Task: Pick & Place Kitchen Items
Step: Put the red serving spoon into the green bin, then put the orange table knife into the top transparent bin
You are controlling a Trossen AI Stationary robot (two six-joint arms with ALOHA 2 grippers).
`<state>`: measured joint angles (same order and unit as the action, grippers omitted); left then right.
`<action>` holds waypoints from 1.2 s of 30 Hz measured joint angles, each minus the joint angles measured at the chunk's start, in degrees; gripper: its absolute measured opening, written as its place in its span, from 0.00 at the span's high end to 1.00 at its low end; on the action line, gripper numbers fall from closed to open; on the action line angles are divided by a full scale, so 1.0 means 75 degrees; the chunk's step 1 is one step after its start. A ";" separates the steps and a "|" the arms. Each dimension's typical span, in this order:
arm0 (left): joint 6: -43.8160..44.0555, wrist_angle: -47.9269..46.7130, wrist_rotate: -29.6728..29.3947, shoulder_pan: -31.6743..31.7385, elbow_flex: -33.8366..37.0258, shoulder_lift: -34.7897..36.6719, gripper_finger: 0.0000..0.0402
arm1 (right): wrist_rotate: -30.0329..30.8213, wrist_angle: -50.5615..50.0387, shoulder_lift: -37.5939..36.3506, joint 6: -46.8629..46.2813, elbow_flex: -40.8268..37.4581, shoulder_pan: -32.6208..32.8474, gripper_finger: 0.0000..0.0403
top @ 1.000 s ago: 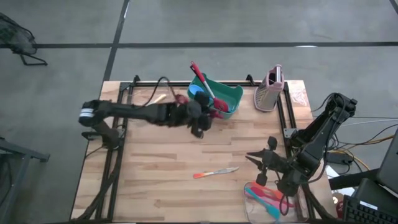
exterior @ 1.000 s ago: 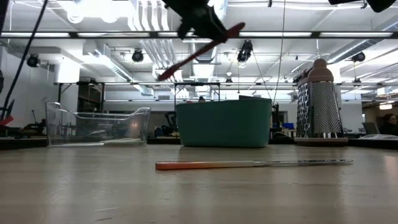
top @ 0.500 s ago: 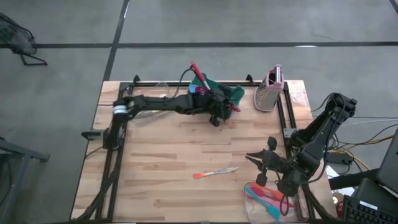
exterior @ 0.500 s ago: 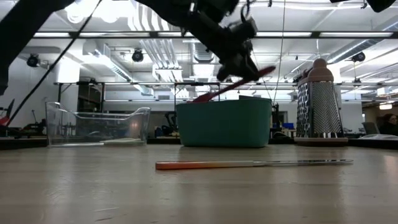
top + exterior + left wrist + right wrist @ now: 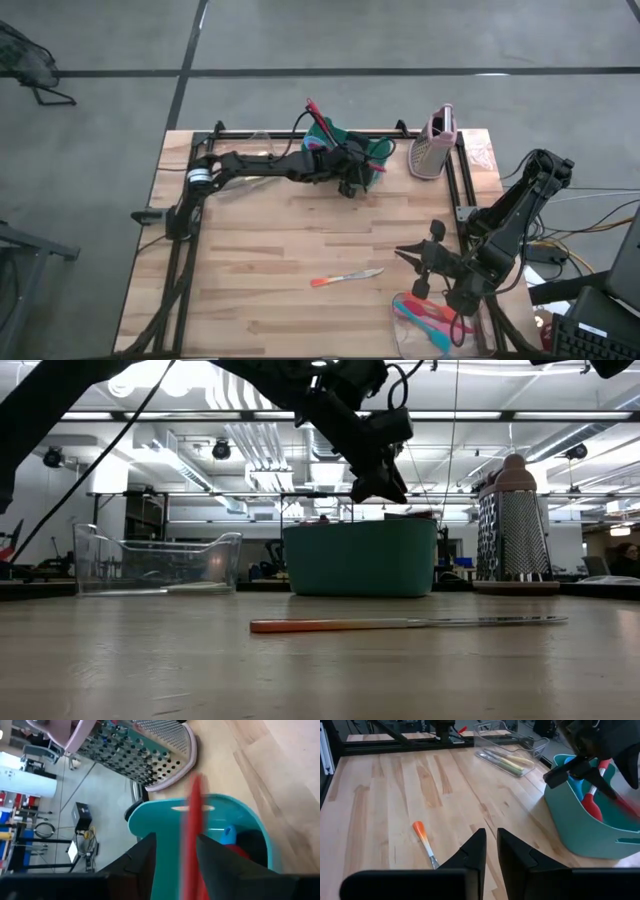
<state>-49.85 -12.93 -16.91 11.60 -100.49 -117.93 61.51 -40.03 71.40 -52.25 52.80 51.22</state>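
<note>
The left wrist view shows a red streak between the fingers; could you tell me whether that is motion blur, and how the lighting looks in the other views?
Left wrist view: the red utensil over the teal bin is smeared lengthwise, likely motion blur; the grater stays sharp. Low view: bright ceiling lights backlight the left hand, leaving it a dark silhouette. High view: even light, faint shadows on the table.

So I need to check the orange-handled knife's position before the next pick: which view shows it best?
High view: the knife lies whole on bare table. Low view shows it side-on; right wrist cuts off its blade; left wrist misses it.
</note>
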 joint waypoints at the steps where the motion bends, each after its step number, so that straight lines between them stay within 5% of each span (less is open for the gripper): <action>1: 0.0004 -0.0002 -0.0017 0.0000 0.0003 0.0000 0.64 | -0.0002 0.0000 0.0000 0.0000 0.0000 0.0000 0.88; 7: 0.0018 -0.0232 -0.0106 0.0003 0.0003 0.0000 0.63 | 0.0000 0.0000 0.0000 0.0000 0.0000 0.0000 0.87; 18: 0.0917 -0.1724 -0.1542 -0.0193 0.0006 0.0584 0.63 | 0.0000 0.0011 0.0000 -0.0017 0.0000 0.0000 0.93; 22: 0.2531 -0.3223 -0.0358 -0.0423 0.0013 0.1138 0.63 | 0.0000 0.0004 0.0000 -0.0024 0.0000 0.0000 0.92; 29: 0.4985 -0.4490 0.3152 -0.0946 0.0062 0.1680 0.63 | 0.0003 0.0009 0.0000 -0.0012 -0.0015 0.0000 0.88; 36: 0.5965 -0.3651 0.2553 -0.2209 0.0759 0.1644 0.63 | 0.0006 0.0025 0.0000 -0.0015 -0.0015 0.0000 0.84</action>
<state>-5.11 -40.31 2.24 -4.97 -94.79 -105.60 61.56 -39.84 71.40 -52.36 52.69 51.22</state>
